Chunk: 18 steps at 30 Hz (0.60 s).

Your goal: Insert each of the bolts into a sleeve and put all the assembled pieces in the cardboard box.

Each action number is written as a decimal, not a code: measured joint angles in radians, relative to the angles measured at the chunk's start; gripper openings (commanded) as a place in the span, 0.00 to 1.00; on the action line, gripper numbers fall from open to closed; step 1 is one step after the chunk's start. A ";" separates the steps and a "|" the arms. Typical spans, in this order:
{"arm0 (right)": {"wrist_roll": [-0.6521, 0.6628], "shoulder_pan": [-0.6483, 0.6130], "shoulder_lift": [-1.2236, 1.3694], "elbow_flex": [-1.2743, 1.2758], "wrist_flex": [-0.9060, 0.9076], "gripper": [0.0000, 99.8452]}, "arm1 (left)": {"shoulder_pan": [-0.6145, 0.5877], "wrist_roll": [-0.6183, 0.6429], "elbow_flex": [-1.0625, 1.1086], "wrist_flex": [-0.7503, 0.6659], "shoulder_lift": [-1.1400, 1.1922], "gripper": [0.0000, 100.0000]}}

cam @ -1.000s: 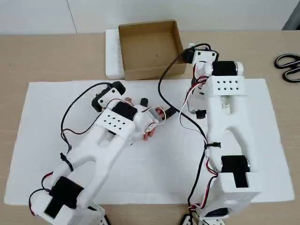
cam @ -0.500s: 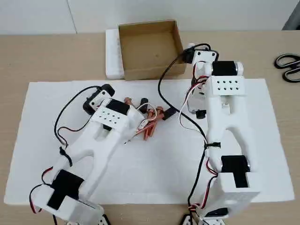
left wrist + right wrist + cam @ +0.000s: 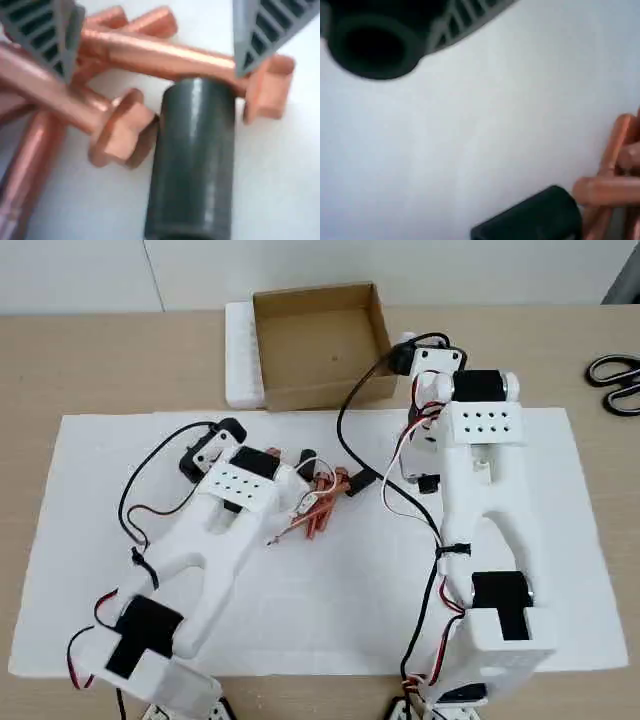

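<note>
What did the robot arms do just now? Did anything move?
The left arm swung back toward its own side, uncovering the copper bolts, then eased in again; its hand hangs open over them. Nothing was grabbed. The right arm, the sleeve it holds and the cardboard box stayed put.

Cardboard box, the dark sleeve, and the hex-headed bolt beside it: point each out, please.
cardboard box (image 3: 320, 396), high view, front outer wall.
dark sleeve (image 3: 192, 160), left wrist view, middle of its side.
hex-headed bolt (image 3: 122, 135), left wrist view, its head.
</note>
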 measured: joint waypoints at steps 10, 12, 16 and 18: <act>0.000 0.000 0.000 0.000 -0.018 0.00 | -0.002 0.000 -0.048 0.101 0.000 0.20; 0.000 0.000 0.000 0.000 -0.018 0.00 | -0.002 0.000 -0.048 0.103 0.000 0.20; 0.000 0.000 0.000 0.000 -0.018 0.00 | 0.014 0.000 -0.048 0.103 0.002 0.20; 0.000 0.000 0.000 0.000 -0.018 0.00 | 0.037 0.000 -0.048 0.103 0.002 0.20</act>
